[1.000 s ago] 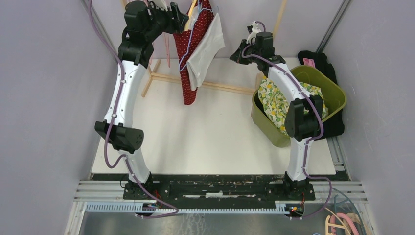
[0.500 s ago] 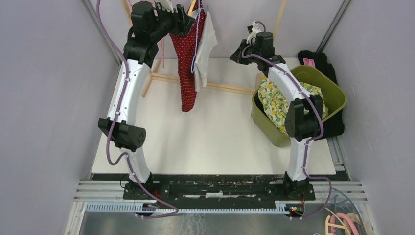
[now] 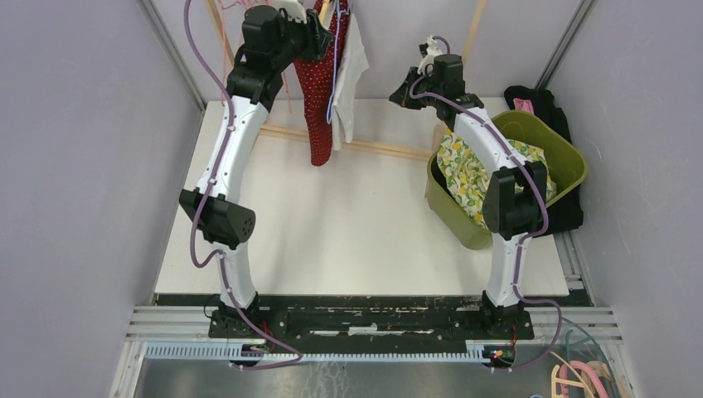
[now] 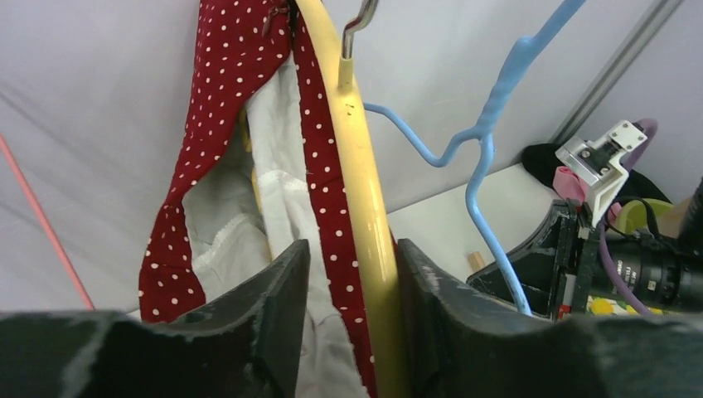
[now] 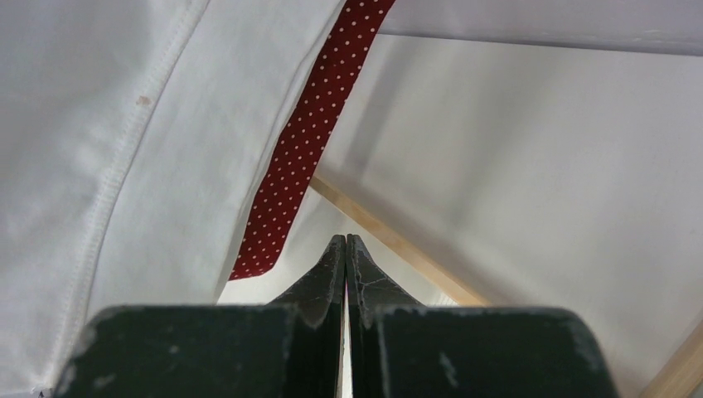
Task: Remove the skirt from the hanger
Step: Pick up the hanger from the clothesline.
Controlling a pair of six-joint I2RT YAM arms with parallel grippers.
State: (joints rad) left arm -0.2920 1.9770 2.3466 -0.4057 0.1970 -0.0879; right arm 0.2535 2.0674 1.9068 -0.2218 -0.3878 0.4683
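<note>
Red dotted skirt point(image 3: 317, 116) hanging on a yellow hanger point(image 4: 362, 182) above the far edge of the desk point(image 3: 356, 224), left gripper point(image 4: 352, 249) partly open around both, can't tell if it squeezes them, right gripper point(image 5: 346, 242) closed tight, holding nothing

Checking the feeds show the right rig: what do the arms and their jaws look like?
Both the left arm and the right arm have white curved link shells, black joint housings and purple cables running along them. The jaws are black, tapered, with scuffed grey edges.
</note>
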